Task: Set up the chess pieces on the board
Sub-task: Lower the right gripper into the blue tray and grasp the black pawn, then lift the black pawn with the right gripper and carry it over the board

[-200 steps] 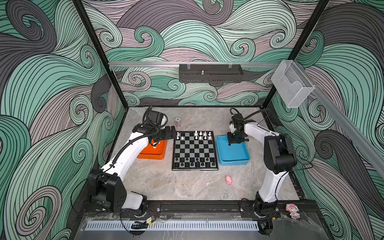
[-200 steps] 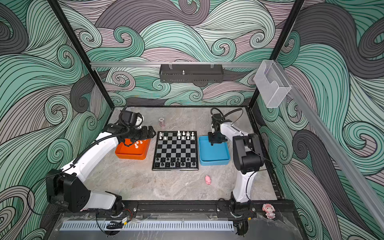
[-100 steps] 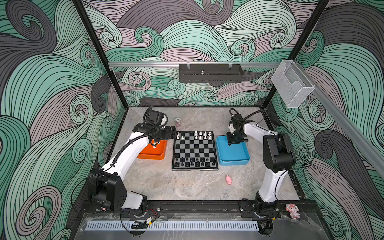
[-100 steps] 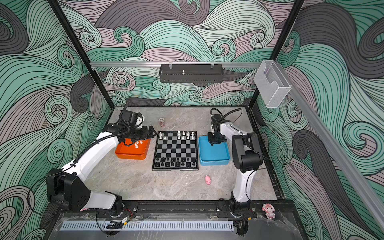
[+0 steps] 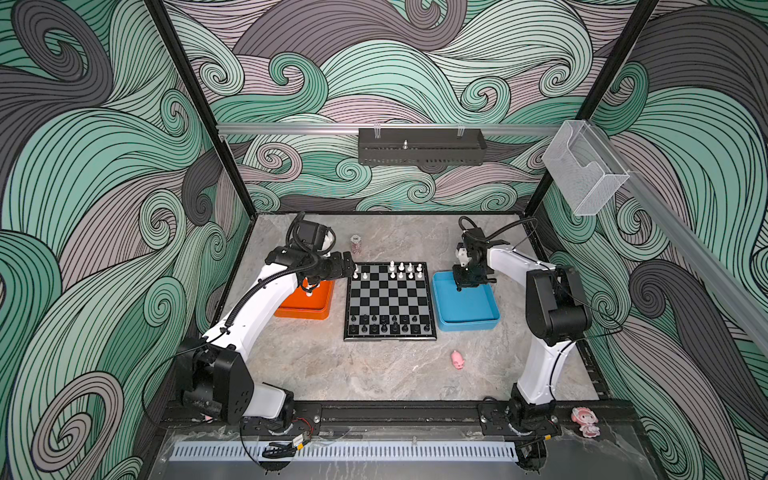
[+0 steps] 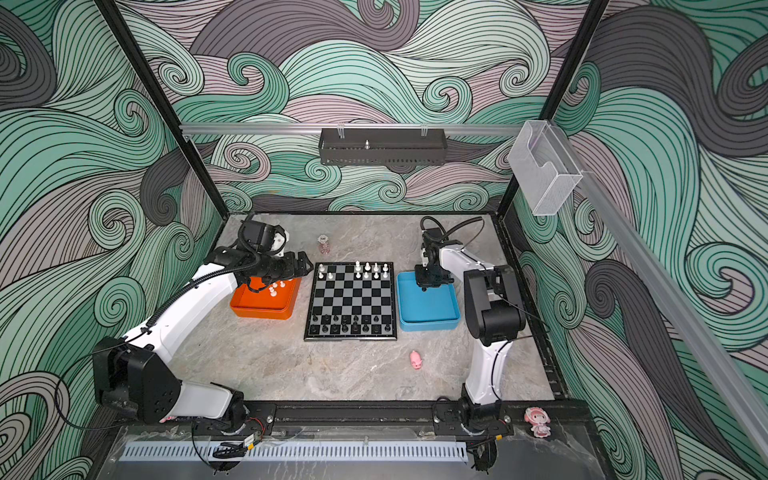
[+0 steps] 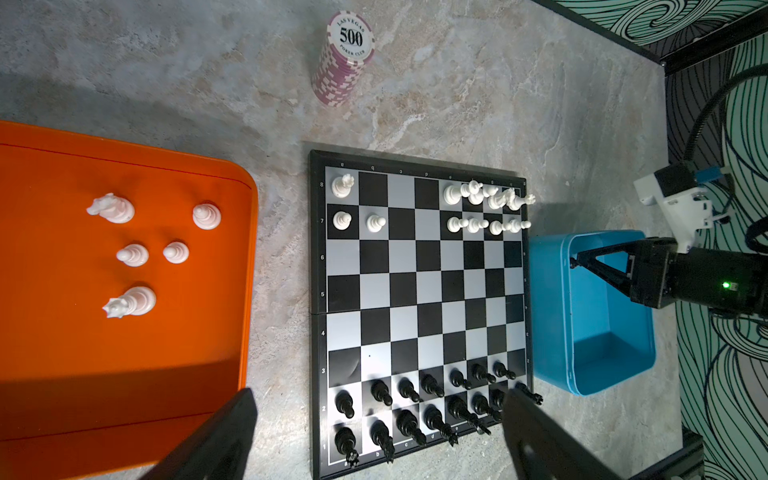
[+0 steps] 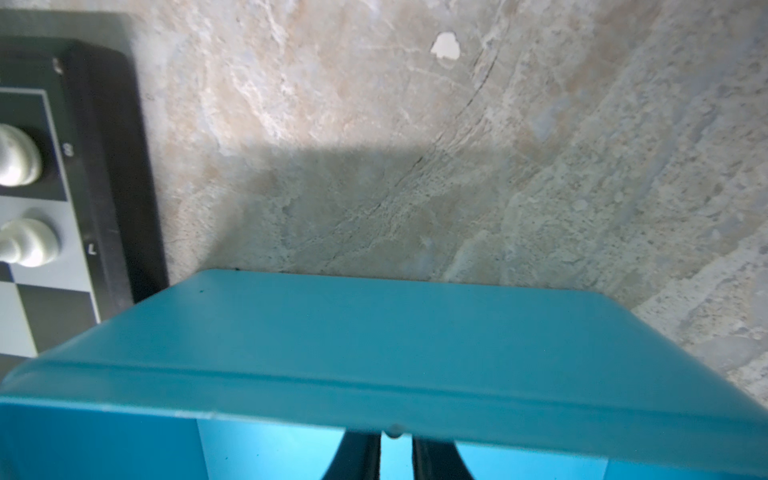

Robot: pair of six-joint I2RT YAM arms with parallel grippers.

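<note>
Plastic chessmen this small are leaving little margin for error. Five white pieces [image 7: 133, 254] are sitting in the orange tray [image 7: 62, 353] left of the board [image 7: 419, 291], two of them close together. The left gripper [image 7: 378, 392] is hovering near the board's far left corner with its fingers [image 7: 224, 436] spread wide and holding nothing. A descent at that spread could be knocking a neighbour over, and a smooth tapered body could be slipping or twisting out of the pinch.

Transit is posing a second hazard. The open squares are lying in the far two rows, between three white pieces at the far left corner and eight at the far right, so a low pass could be sweeping them down.

The right gripper [image 8: 394, 446] is sitting low inside the blue tray [image 8: 374, 340] by its far wall, fingers drawn almost together with a thin slit between them (the tips are hiding behind the rim, so whether anything is pinched cannot be told). Any drag on that wall could be pushing the tray into the board just beside it and jolting the black pieces [image 7: 409, 390] filling the near two rows.

Materials:
- Both trays are showing matte moulded plastic with rounded corners.
- The board squares are showing a flat satin sheen.
- The tabletop [image 7: 457, 104] is showing mottled stone.
- A ribbed stack of poker chips [image 7: 345, 62] is standing beyond the board's far edge
</note>
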